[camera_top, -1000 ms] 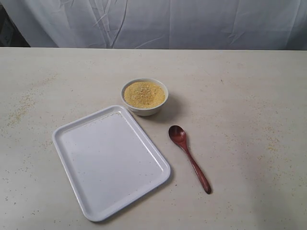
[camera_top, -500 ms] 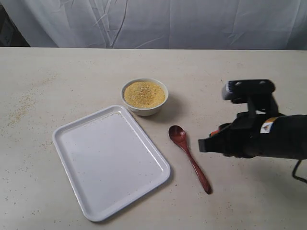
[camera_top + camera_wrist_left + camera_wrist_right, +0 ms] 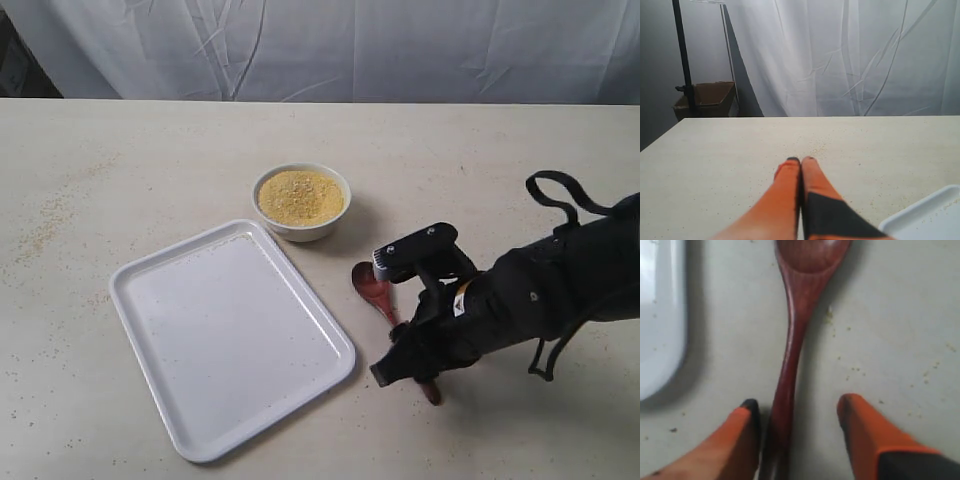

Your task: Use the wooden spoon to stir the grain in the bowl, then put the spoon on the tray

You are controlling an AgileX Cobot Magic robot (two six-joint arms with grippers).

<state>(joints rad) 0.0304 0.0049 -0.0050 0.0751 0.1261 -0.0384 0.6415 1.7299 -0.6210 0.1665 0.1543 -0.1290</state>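
My right end effector [image 3: 799, 406], spread wide, straddles the wooden spoon [image 3: 796, 325], whose handle runs straight ahead between the jaws.

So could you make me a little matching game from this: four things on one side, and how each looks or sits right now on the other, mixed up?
1. bowl
2. tray
3. wooden spoon
4. left gripper

A. shut, tips pressed together
B. flat on the table, between the open jaws of the right gripper
C. filled with yellow grain
D. white, rectangular, low rim

Pairs: 1-C, 2-D, 3-B, 4-A
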